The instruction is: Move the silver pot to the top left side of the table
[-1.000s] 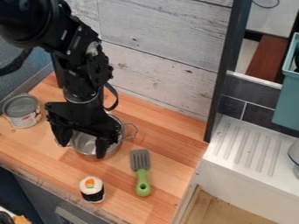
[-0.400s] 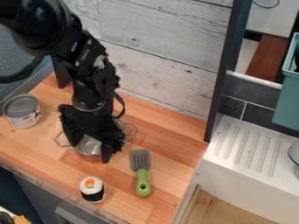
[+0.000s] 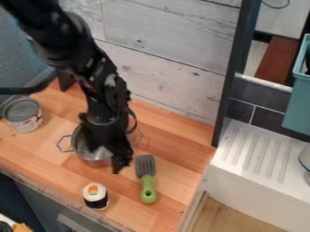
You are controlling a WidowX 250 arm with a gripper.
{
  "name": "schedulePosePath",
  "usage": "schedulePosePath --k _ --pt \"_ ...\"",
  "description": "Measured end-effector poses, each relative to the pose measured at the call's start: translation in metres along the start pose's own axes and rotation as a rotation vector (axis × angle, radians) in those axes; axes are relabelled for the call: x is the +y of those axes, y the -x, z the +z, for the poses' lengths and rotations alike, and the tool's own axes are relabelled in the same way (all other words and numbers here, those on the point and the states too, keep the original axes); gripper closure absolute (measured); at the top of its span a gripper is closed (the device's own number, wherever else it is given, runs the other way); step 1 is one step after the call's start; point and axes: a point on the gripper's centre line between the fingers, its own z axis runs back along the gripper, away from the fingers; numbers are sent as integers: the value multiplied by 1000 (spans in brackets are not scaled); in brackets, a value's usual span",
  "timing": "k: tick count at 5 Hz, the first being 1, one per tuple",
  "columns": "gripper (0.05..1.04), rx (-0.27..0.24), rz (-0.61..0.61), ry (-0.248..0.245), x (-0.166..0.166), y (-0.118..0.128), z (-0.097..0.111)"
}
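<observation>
Silver metal two-handled pot, upright on the wooden tabletop; beneath black two-finger gripper, seemingly open, perhaps turned to straddle the wall for lifting.

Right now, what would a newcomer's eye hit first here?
Likely the black arm slanting in from the upper left, its gripper hanging over the silver pot on the wood counter. Next, the spatula with its bright green handle, to the right of the pot, and the sushi-like roll near the counter's front edge.
</observation>
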Motion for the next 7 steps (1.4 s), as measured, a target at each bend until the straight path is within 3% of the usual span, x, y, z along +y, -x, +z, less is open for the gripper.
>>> schedulePosePath --k 2,4,5,7 --pt "133 26 -44 3 10 -11 -25" --pt "743 26 -78 26 6 -13 -34" --pt "938 26 -87 28 5 -12 -34" --pt "997 53 -95 32 7 -8 -33"
